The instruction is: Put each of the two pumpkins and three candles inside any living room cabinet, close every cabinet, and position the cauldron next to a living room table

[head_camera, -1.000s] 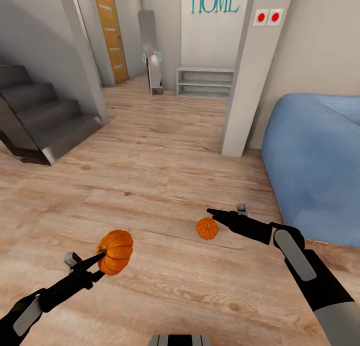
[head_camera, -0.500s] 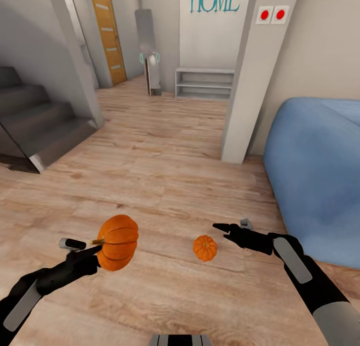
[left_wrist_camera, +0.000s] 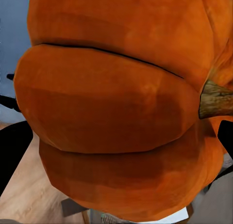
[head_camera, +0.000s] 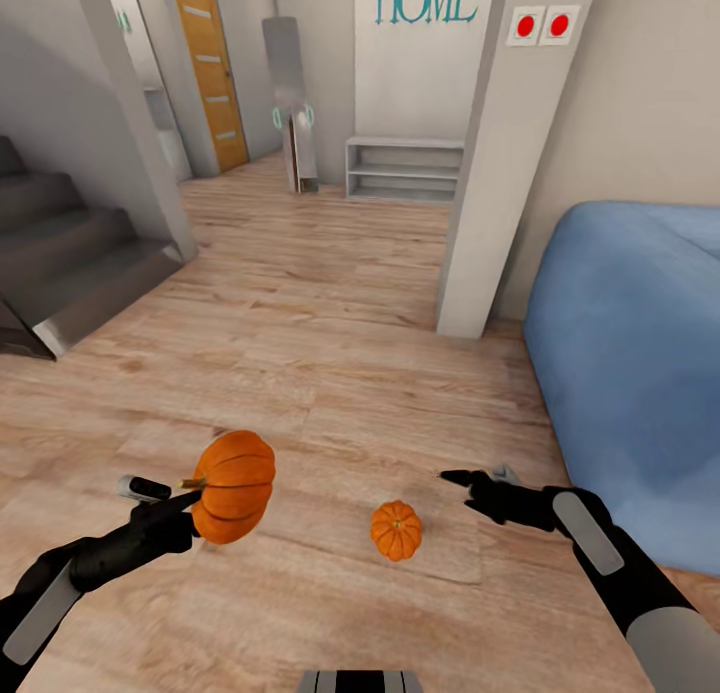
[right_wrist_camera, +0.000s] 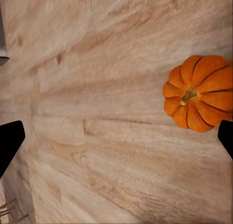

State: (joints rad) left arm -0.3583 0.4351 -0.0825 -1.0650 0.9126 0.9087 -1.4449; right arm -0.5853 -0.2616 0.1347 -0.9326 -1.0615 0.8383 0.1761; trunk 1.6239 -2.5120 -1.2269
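At lower left of the head view, the left gripper [head_camera: 188, 497] has its fingers clamped on the large pumpkin [head_camera: 234, 485], held above the wood floor [head_camera: 330, 303] with its stem toward the gripper. Right of it, low in the centre, the small pumpkin [head_camera: 396, 530] sits upright on the floor. Farther right, the right gripper [head_camera: 462, 478] hovers near it, fingers seemingly spread apart. A blue beanbag [head_camera: 630, 363] occupies the right edge.
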